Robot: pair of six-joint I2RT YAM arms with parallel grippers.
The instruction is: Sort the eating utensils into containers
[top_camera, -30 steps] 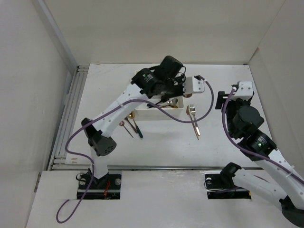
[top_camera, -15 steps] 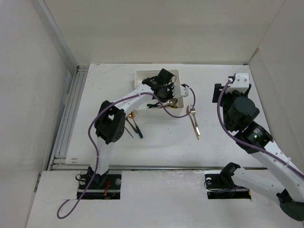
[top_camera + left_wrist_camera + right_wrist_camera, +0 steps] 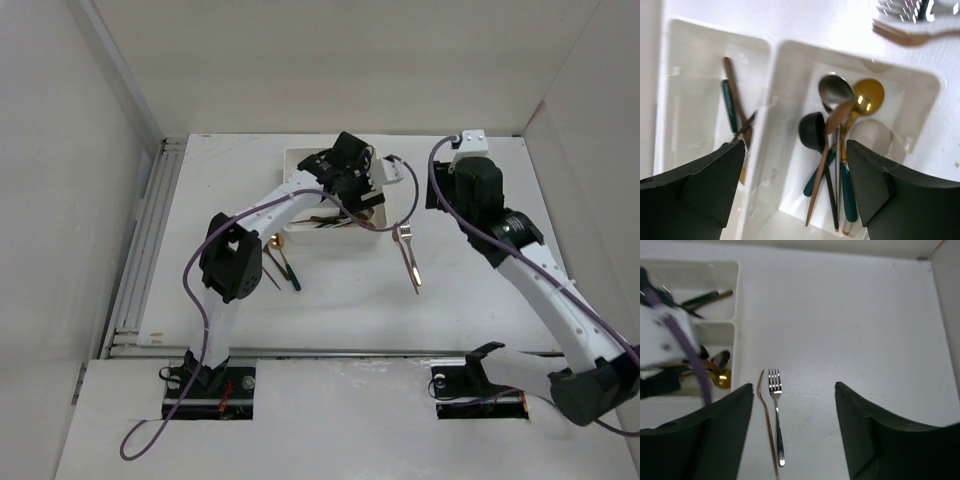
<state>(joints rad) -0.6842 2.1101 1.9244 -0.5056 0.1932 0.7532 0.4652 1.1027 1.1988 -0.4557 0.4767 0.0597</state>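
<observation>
Robotics lab cell: bare white partition walls (image 3: 60, 150) round a white table (image 3: 340, 310), twin cabled robot arms (image 3: 262, 211).

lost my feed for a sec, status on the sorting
Left end effector open over the spoon tray. Right end effector open above two loose forks. More utensils loose on the table. Nothing blocking.

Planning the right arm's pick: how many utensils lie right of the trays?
2: a silver fork and a copper fork, side by side on the table; nothing there seems hidden.

Bright even light, soft shadows, slight motion blur
</observation>
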